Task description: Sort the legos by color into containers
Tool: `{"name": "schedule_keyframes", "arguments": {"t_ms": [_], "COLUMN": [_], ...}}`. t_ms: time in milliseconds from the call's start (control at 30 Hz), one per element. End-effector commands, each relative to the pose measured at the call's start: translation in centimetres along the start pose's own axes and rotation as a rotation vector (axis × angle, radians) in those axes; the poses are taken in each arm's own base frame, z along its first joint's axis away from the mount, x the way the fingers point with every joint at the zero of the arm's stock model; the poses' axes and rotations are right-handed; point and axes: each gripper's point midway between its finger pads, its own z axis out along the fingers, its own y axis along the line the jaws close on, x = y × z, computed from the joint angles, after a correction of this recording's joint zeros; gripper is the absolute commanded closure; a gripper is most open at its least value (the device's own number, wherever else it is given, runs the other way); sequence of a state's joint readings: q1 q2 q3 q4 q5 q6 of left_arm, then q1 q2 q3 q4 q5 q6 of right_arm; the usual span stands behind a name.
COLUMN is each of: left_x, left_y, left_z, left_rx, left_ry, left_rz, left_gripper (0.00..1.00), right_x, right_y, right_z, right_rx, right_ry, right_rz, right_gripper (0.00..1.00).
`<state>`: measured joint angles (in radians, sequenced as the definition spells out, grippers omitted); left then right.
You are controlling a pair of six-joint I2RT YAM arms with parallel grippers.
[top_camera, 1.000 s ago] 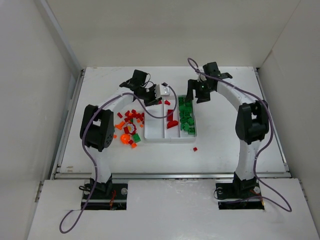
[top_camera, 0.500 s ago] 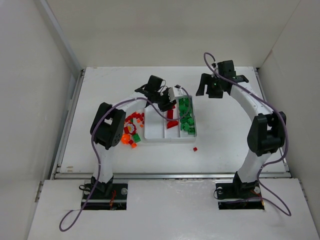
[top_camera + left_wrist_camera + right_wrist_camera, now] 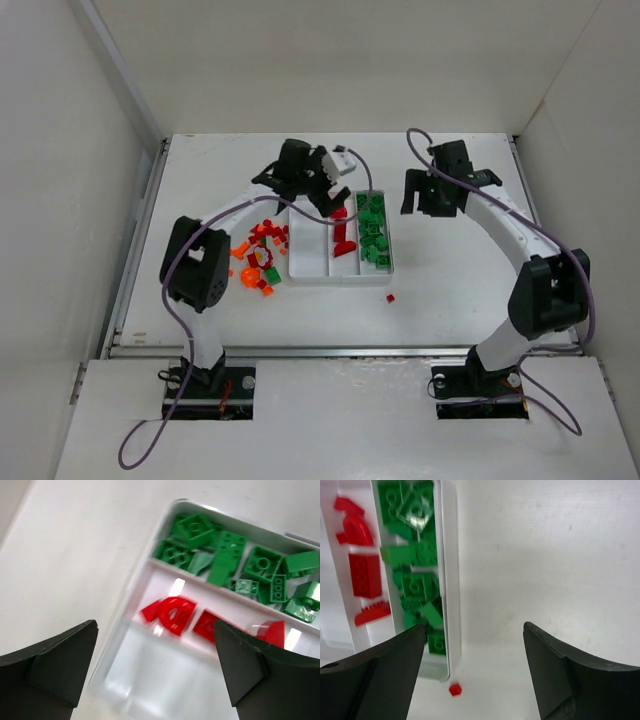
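Bright, even light — slight blur (glare)

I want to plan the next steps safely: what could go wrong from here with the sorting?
The lone red brick lies outside the tray, near its corner, so it may be overlooked. The loose pile left of the tray mixes red, orange and green pieces closely; one pinch may lift two colours together. The open left gripper is moving well above the tray and might knock its rim if it comes down.
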<state>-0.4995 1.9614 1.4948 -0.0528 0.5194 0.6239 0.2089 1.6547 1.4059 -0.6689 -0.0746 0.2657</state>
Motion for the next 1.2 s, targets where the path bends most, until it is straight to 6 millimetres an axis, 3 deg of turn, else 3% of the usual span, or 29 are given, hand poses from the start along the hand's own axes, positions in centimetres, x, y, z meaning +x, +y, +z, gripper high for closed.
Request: {"name": "schedule_keyframes", "arguments": {"t_ms": [0, 33, 100, 133, 167, 200, 233, 333, 367, 433, 500, 667, 833, 967, 1100, 1167], "left_x": [-4.3, -4.9, -2.5, 0.8, 0.3, 1.1, 3.5, 4.0, 5.0, 5.0, 5.6, 6.4, 7.2, 7.2, 8.3, 8.3], "left_y": [5.1, 5.5, 6.4, 5.5, 5.5, 5.5, 5.0, 5.4, 5.3, 5.3, 4.3, 3.4, 2.9, 2.6, 2.0, 2.1], "left_z": [-8.4, -10.7, -13.2, -13.6, -15.5, -16.4, -16.8, -19.1, -19.8, -20.5, -21.0, -21.8, -22.8, -23.4, -23.4, -23.9], "left_rx": [-0.277, -0.335, -0.431, -0.459, -0.5, -0.533, -0.574, -0.683, -0.735, -0.784, -0.786, -0.814, -0.86, -0.873, -0.877, -0.9], "left_ry": [-0.133, -0.159, -0.128, -0.063, -0.084, -0.075, -0.02, -0.058, -0.054, -0.101, -0.106, -0.116, -0.12, -0.132, -0.113, -0.114], "left_rz": [-0.171, -0.209, -0.249, -0.283, -0.265, -0.271, -0.293, -0.351, -0.389, -0.457, -0.456, -0.463, -0.453, -0.45, -0.456, -0.447], "left_gripper": [0.0, 0.0, 0.0, 0.0, 0.0, 0.0, 0.0, 0.0, 0.0, 0.0, 0.0, 0.0, 0.0, 0.0, 0.0, 0.0], "right_x": [4.0, 5.7, 9.0, 10.3, 11.8, 13.5, 14.5, 17.6, 18.0, 18.9, 18.7, 21.5, 22.1, 22.3, 23.2, 23.5], "right_y": [0.0, 0.8, 1.5, 1.8, 3.0, 3.1, 3.6, 5.3, 5.9, 5.9, 5.8, 5.0, 5.9, 5.5, 4.4, 4.6], "right_z": [-2.0, -2.2, -2.5, -2.7, -2.9, -3.3, -3.5, -3.6, -3.4, -3.0, -2.7, -1.2, 0.0, 1.0, 2.0, 2.5], "right_rx": [0.096, 0.115, 0.117, 0.122, 0.101, 0.097, 0.092, 0.035, 0.017, 0.007, 0.011, 0.04, 0.02, 0.056, 0.118, 0.142], "right_ry": [0.049, 0.076, 0.121, 0.141, 0.158, 0.174, 0.184, 0.207, 0.2, 0.213, 0.197, 0.255, 0.253, 0.259, 0.311, 0.333], "right_rz": [-0.035, -0.067, -0.064, -0.068, -0.089, -0.087, -0.068, -0.095, -0.112, -0.12, -0.119, -0.195, -0.227, -0.235, -0.264, -0.274], "right_gripper": [0.16, 0.16, 0.18, 0.18, 0.19, 0.19, 0.19, 0.2, 0.22, 0.27, 0.32, 0.37, 0.4, 0.4, 0.53, 0.55]}}
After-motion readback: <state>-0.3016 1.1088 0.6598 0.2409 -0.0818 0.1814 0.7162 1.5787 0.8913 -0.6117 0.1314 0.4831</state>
